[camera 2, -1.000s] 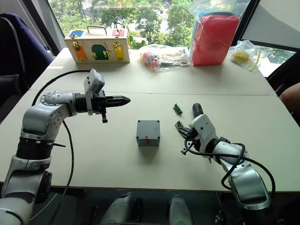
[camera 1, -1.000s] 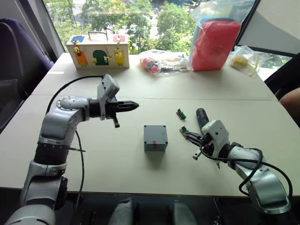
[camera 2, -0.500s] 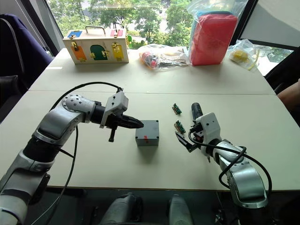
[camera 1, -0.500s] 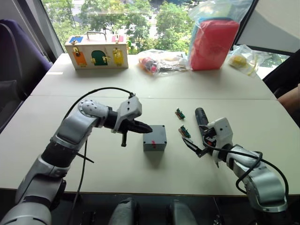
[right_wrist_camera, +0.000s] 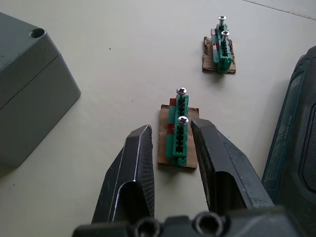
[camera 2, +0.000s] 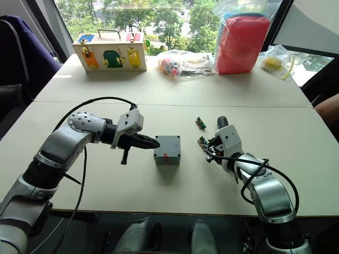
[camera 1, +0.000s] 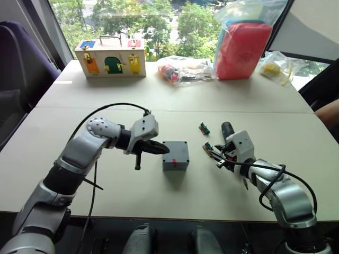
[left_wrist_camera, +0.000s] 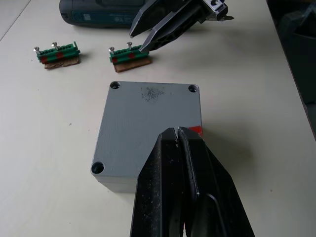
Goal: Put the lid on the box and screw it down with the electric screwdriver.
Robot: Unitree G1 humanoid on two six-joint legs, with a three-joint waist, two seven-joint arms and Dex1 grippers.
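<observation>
Our right gripper [right_wrist_camera: 170, 143] hangs low over the table with its two fingers spread, straddling the nearer green screw holder [right_wrist_camera: 178, 133] without pinching it; we judge it is lined up there to take a screw or the holder itself. Just beside it lies the electric screwdriver [left_wrist_camera: 106, 15], resting flat on the table [camera 1: 106, 196] and ungrasped, close enough to be picked up once a screw is ready.

Our left gripper [left_wrist_camera: 178, 145] is pinched shut on nothing, its tips hovering above the left part of the lid [left_wrist_camera: 148, 123]. The lid already sits square on the box [camera 1: 176, 156], and we are only holding the gripper still above it.

By our count: one box with one lid, one screwdriver, two green holders (the second [right_wrist_camera: 221, 47] lies farther off), each carrying two upright screws, four in all. Four corner holes of the lid show, all empty.
</observation>
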